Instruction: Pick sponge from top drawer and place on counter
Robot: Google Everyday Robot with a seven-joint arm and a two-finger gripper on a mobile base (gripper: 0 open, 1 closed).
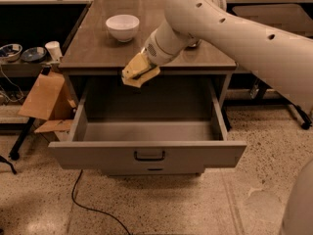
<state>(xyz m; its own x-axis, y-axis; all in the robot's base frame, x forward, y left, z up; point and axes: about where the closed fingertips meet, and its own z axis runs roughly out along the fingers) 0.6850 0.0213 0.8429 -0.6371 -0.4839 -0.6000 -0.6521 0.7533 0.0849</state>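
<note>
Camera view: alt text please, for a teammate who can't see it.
The arm's tan end effector hangs at the counter's front edge, above the open top drawer. A white bowl sits on the counter; the sponge cannot be made out.
</note>
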